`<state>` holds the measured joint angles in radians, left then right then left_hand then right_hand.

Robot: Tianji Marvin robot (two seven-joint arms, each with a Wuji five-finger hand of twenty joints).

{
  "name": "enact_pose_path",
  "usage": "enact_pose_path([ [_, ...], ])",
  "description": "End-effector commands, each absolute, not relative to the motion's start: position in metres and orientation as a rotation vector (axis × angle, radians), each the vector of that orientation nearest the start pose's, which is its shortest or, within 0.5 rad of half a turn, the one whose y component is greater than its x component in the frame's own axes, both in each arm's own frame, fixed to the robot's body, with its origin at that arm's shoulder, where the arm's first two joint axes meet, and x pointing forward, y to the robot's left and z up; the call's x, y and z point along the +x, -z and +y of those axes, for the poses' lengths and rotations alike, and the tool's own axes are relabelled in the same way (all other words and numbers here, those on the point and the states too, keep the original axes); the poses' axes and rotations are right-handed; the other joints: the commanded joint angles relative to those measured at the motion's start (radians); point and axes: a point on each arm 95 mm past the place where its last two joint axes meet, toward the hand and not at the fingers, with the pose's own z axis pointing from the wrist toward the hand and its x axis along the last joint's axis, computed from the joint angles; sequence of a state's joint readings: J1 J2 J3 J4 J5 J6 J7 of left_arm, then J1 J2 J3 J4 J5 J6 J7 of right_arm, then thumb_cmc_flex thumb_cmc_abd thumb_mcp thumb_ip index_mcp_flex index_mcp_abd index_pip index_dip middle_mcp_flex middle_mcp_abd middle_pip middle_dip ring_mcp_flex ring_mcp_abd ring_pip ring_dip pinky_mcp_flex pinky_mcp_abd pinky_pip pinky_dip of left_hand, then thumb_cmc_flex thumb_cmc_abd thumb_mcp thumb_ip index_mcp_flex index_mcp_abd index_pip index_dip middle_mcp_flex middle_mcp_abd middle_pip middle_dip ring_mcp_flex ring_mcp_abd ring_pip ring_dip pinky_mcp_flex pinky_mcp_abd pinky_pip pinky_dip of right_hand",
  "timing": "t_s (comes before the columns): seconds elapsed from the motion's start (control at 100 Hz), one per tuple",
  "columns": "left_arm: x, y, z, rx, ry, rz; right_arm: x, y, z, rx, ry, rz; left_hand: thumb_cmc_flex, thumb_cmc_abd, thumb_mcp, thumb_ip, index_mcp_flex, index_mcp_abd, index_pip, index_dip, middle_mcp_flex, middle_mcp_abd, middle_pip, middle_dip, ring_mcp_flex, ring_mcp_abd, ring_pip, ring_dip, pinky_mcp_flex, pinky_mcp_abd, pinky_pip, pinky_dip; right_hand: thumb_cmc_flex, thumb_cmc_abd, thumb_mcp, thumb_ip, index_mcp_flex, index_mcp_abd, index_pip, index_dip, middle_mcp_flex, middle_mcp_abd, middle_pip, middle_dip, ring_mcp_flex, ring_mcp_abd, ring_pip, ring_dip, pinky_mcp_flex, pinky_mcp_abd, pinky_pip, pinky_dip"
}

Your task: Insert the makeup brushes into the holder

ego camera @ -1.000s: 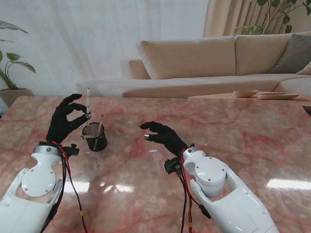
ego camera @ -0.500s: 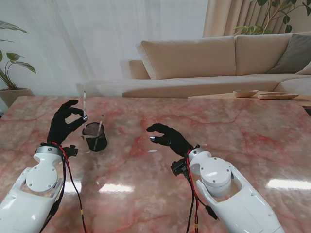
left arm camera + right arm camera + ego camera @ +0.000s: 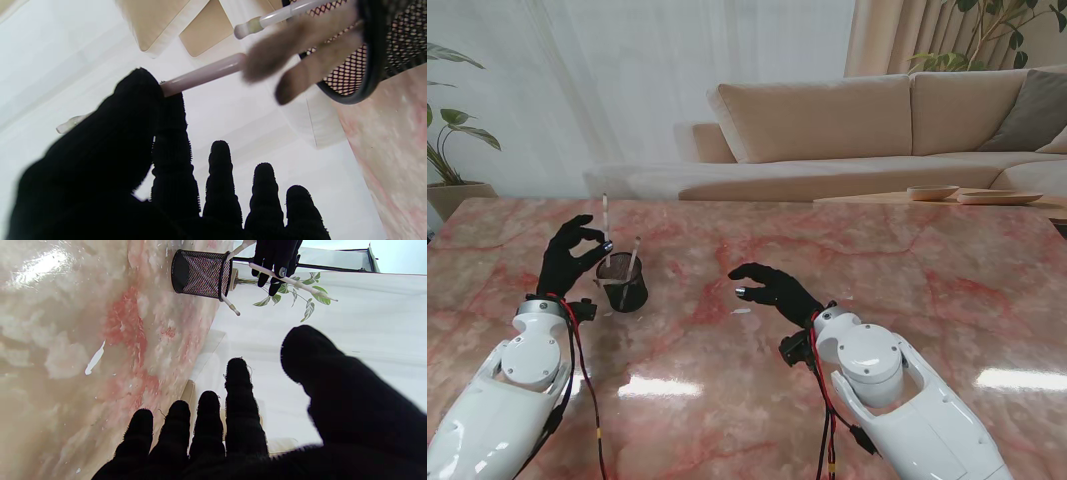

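Left hand [image 3: 572, 258] pinching brush [image 3: 606, 214] just above holder [image 3: 621, 282]; best lowered plumb, clear of rim. Right hand [image 3: 772, 288] spread, idle.

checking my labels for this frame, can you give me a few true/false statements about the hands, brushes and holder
1. The left hand pinches a makeup brush beside the holder. True.
2. The holder is empty. False: another brush already leans in it.
3. The right hand grips a brush. False: it is open, holding nothing.
4. The holder stands upright on the marble table. True.
5. The holder is solid white plastic. False: it is black mesh.
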<state>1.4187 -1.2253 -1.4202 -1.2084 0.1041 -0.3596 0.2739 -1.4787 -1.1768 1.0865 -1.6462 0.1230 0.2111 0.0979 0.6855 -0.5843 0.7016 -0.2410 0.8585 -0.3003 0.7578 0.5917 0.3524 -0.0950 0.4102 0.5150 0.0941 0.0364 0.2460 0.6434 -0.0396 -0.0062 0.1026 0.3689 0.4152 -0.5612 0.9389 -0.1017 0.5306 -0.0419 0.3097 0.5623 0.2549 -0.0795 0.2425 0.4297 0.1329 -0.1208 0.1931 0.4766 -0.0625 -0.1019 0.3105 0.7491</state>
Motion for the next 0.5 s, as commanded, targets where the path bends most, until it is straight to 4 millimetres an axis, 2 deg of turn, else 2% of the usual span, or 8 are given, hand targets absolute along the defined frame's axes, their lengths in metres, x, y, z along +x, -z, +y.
enact_pose_path([
  [0.0,0.454,0.342,0.104,-1.762,2.095,0.298,0.4,0.321,0.08,-2.209,1.773,-0.894,0.017,0.027,0.071,0.051,0.062,-0.188,0.053,0.005,-0.012,-0.048,-0.002,-0.009,-0.021,-0.055,-0.019,-0.009,0.006,-0.034,-0.037,-0.017,-0.03,0.004,0.004,0.037,-0.026,-0.019,-0.013,-0.009,-0.025,-0.005,-0.008,-0.003,-0.023,-0.013,-0.004,-0.001,-0.005,-0.043,0.016,-0.007],
  [0.49,0.468,0.362,0.105,-1.817,2.045,0.278,0.398,0.325,0.079,-2.227,1.732,-0.892,0.013,0.013,0.086,0.049,0.068,-0.208,0.08,-0.039,-0.005,-0.052,0.002,-0.01,-0.019,-0.053,-0.009,-0.008,0.005,-0.033,-0.036,-0.02,-0.038,0.007,0.018,0.035,-0.028,-0.019,-0.014,-0.008,-0.024,-0.005,-0.003,0.002,-0.022,-0.014,0.005,0.012,-0.009,-0.046,0.034,0.005],
])
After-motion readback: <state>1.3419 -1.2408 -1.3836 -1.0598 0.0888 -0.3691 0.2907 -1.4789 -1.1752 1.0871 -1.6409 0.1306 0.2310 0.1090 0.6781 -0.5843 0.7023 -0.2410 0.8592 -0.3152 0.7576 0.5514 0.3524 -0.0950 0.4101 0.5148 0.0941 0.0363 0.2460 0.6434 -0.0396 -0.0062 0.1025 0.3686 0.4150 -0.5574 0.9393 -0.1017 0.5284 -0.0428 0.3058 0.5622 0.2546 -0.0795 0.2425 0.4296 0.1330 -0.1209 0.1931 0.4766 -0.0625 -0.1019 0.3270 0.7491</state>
